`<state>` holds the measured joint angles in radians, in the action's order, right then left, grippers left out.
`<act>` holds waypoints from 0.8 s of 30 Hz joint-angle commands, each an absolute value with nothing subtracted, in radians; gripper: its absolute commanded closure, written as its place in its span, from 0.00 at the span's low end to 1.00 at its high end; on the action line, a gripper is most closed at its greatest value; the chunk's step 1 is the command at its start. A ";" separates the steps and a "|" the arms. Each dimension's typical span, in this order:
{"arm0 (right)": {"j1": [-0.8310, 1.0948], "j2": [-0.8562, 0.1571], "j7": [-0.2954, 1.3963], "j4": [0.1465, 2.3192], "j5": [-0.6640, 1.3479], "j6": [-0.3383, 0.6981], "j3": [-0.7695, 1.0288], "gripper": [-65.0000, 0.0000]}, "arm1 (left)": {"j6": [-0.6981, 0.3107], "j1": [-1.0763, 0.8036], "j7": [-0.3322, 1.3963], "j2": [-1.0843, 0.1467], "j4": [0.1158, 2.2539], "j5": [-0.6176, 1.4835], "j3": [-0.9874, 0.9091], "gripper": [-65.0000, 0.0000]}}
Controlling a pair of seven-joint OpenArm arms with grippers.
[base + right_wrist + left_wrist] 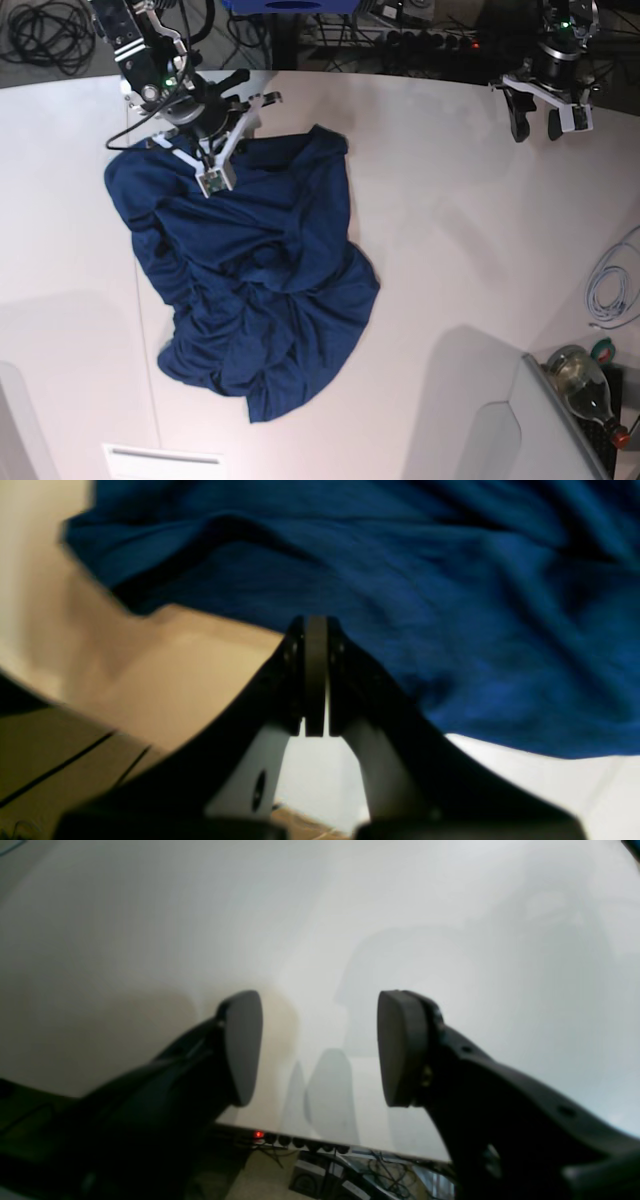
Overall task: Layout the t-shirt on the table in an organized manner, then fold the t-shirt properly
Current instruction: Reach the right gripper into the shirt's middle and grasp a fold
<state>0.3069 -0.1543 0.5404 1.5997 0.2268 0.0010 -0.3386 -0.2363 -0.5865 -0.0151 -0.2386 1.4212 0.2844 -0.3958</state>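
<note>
The dark navy t-shirt [260,290] lies crumpled in a heap on the left half of the white table [450,250]. My right gripper [213,180] is over the shirt's upper edge. In the right wrist view the gripper [316,675] is shut, its tips at the rim of the blue t-shirt [400,580]; no cloth shows between the pads. My left gripper [540,125] is at the table's far right edge, well away from the shirt. In the left wrist view it [320,1045] is open and empty above the bare table [150,915].
A glass bottle [585,385] and a white cable [610,285] lie on the table's right side. A grey panel [500,440] stands at the bottom right. A power strip [300,1141] and cables sit beyond the far edge. A dark seam [148,380] crosses the table.
</note>
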 commanded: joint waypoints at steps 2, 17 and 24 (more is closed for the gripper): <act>0.291 -0.156 0.516 1.624 0.229 0.001 -0.341 0.98 | -0.236 -0.591 -0.041 -0.251 1.432 0.289 -0.397 0.45; 0.102 -0.151 0.522 1.451 0.229 0.001 -0.522 0.60 | -0.236 -0.601 -0.041 -0.252 1.403 0.289 -0.406 0.45; 0.099 -0.151 0.524 1.429 0.231 0.001 -0.515 0.98 | -0.236 -0.595 -0.042 -0.252 1.383 0.292 -0.406 0.45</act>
<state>0.1089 -0.1524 0.5411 1.4132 0.2276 -0.0021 -0.5186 -0.2363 -0.5861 -0.0177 -0.2386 1.3705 0.2852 -0.3985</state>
